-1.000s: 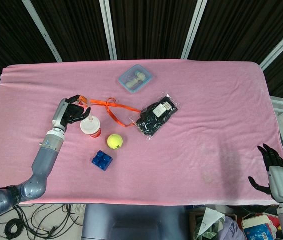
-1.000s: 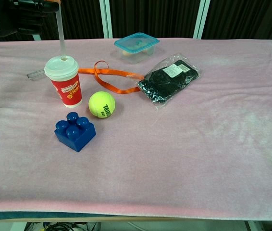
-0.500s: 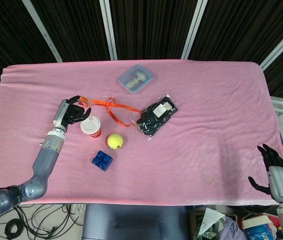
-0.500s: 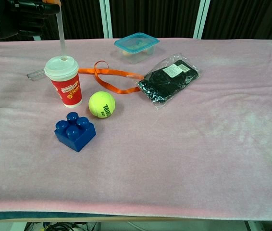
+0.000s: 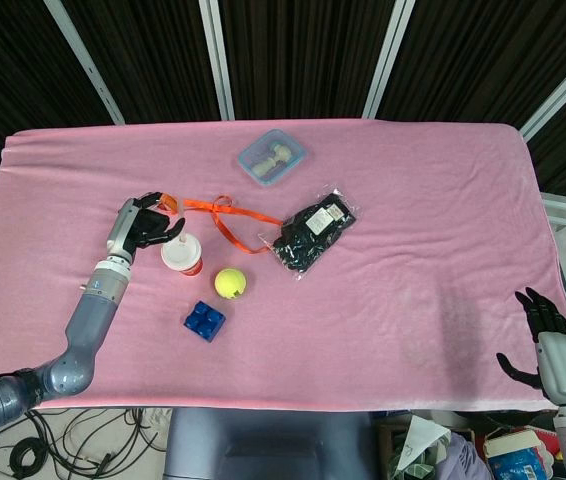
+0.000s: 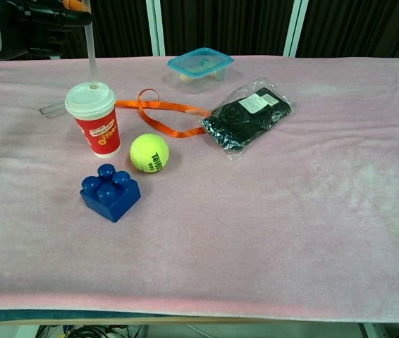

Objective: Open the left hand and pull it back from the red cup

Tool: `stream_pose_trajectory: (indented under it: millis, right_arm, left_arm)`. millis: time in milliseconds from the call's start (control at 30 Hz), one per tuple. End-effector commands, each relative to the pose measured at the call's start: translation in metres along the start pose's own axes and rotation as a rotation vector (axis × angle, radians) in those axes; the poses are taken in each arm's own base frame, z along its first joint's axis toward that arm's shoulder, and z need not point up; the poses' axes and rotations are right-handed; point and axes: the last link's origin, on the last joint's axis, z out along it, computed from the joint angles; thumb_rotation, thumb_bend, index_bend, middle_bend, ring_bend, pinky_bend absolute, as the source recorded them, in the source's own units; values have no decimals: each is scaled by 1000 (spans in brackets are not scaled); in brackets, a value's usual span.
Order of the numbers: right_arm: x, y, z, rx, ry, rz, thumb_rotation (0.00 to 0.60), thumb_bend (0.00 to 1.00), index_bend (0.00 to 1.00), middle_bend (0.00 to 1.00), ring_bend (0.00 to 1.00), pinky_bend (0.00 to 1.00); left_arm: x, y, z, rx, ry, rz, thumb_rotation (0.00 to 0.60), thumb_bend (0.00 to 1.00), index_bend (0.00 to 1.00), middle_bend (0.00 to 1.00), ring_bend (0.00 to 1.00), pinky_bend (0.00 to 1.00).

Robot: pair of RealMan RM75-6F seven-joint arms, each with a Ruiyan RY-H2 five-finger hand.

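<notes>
The red cup (image 5: 184,254) (image 6: 97,121) with a white lid stands upright on the pink cloth, a clear straw (image 6: 90,53) rising from its lid. My left hand (image 5: 146,225) (image 6: 30,17) hovers just left of and above the cup, fingers curled. The straw's top end sits right at the fingertips (image 6: 72,13), gripped between them. My right hand (image 5: 551,345) hangs off the table's near right corner, fingers apart and holding nothing.
A yellow tennis ball (image 6: 149,153) and a blue brick (image 6: 110,191) lie just in front of the cup. An orange ribbon (image 6: 164,113), a black packet (image 6: 250,114) and a lidded blue container (image 6: 200,67) lie behind and to the right.
My left hand has shifted very slightly and the straw stands a touch more upright. Nothing else has moved.
</notes>
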Motion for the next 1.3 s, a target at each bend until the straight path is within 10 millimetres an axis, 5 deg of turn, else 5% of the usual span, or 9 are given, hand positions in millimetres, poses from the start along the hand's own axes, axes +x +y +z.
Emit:
stream_pose_trajectory:
  millis: [33, 700, 900, 1000, 1100, 1167, 1300]
  right_arm:
    - [0, 0, 0, -1, 0, 0, 600, 192, 0, 0, 0, 150]
    - [0, 0, 0, -5, -3, 1, 600, 192, 0, 0, 0, 151]
    - [0, 0, 0, -2, -4, -4, 600, 193, 0, 0, 0, 150]
    - [0, 0, 0, -1, -3, -8, 600, 193, 0, 0, 0, 150]
    - [0, 1, -1, 0, -2, -15, 600, 192, 0, 0, 0, 150]
    - [-1, 1, -1, 1, -4, -21, 600, 192, 0, 0, 0, 150]
    - [-1, 0, -2, 7, -2, -34, 600, 193, 0, 0, 0, 150]
  left_arm:
    - [0, -1, 0, 0, -1, -1, 600, 307, 544, 1000, 1000, 1000]
    - [10, 1, -8, -21, 7, 1, 600, 241, 490, 1000, 1000, 1000]
    - [20, 14, -25, -139, -7, 327, 600, 240, 472, 970, 949, 990]
    - [26, 16, -41, -202, 7, 521, 600, 240, 468, 829, 824, 869]
    - [36, 14, -62, -250, 29, 745, 600, 231, 432, 631, 563, 636]
    - [43, 11, -79, -277, 55, 878, 600, 192, 361, 448, 343, 428]
    - [57, -6, -114, -269, 91, 1068, 600, 106, 137, 134, 100, 151]
